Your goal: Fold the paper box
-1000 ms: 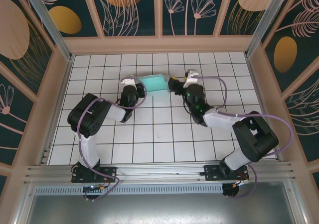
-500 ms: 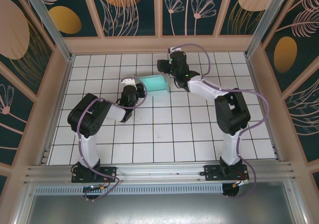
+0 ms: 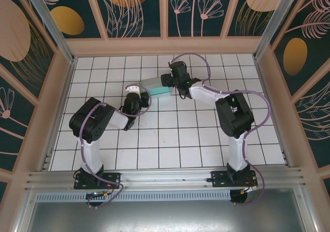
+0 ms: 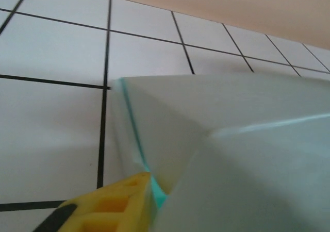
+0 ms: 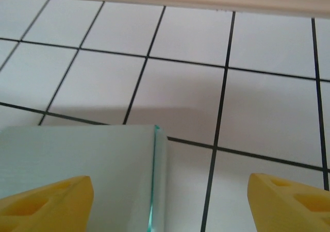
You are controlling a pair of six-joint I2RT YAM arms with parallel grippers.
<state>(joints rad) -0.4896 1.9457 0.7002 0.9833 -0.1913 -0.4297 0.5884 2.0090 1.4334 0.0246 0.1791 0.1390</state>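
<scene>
My right gripper (image 3: 166,80) has come to the 3 o'clock end of the paper box (image 3: 154,85).
Its jaws stand wide; the left gripper (image 3: 135,92) sits at 9 o'clock, and it is slightly open.

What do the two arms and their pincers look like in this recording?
The left arm and the right arm share white links, bulky black joints and a lilac cable looping alongside. The right pincer has yellow wedge-shaped fingers with moulded recesses; the left pincer shows the same yellow.
</scene>
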